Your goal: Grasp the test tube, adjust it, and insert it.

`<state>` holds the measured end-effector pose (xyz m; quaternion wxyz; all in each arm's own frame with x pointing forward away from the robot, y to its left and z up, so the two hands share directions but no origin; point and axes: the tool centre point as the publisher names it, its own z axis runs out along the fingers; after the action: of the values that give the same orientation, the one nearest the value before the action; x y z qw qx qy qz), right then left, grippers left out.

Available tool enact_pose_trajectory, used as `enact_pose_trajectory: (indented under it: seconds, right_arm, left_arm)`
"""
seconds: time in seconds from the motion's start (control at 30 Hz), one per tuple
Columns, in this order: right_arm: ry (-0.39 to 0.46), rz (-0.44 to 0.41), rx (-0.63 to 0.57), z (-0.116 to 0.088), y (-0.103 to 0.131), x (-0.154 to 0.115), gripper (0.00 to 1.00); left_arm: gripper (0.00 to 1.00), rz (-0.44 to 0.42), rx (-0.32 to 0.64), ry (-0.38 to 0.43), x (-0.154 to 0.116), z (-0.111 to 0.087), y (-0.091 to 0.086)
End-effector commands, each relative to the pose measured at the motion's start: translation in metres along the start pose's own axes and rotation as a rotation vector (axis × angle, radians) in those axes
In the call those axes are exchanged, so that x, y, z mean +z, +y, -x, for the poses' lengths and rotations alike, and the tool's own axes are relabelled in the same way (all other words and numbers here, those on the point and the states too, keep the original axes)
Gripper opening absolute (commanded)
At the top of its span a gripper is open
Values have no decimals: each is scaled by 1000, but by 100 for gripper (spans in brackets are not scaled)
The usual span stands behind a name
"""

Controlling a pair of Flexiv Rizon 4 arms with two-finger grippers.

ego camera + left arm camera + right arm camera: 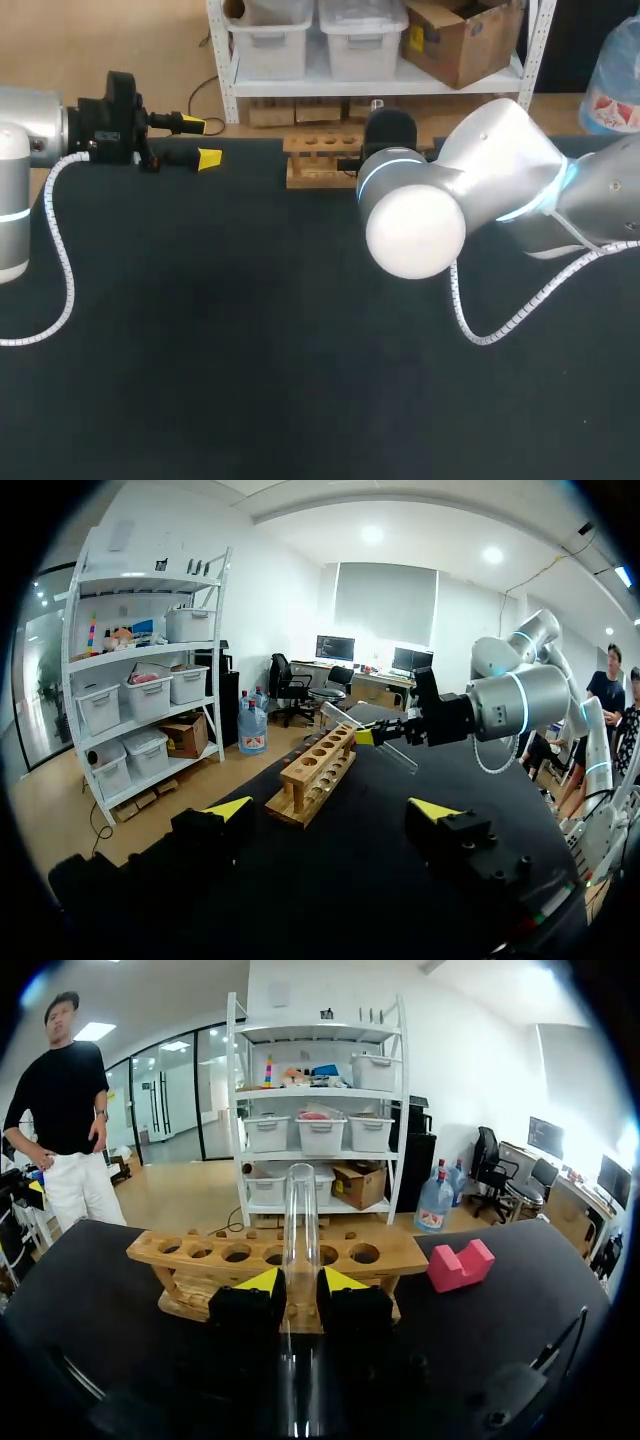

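Note:
A clear test tube [300, 1222] is held tilted between the yellow tips of my right gripper [301, 1282], which is shut on it. Just ahead of it is the wooden rack [205, 1252] with a row of round holes. In the left wrist view the tube [398, 757] is tilted in the right gripper [368, 736], just beside and above the rack [318, 772]. My left gripper [332, 810] is open and holds nothing, well short of the rack. From above, the left gripper [200, 142] lies left of the rack [318, 160], and my right arm [480, 175] hides its own fingers.
A pink notched block [460, 1265] lies on the black table beside the rack, seen in the right wrist view. The rack stands at the table's far edge [250, 143]. White coiled cables hang from both arms over the black tabletop [250, 350].

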<state>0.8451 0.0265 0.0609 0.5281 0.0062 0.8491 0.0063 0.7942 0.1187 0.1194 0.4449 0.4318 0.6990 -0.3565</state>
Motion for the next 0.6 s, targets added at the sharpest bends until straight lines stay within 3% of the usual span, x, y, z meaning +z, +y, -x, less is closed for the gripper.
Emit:
enact_pose_trajectory:
  seconds: [0.03, 0.6]
  right_arm:
    - [12, 9, 0, 0, -1, 5, 0]
    - [70, 19, 21, -10, -2, 10, 0]
  left_arm:
    - [100, 3, 3, -5, 0, -1, -1]
    - [100, 3, 3, -5, 0, -1, -1]
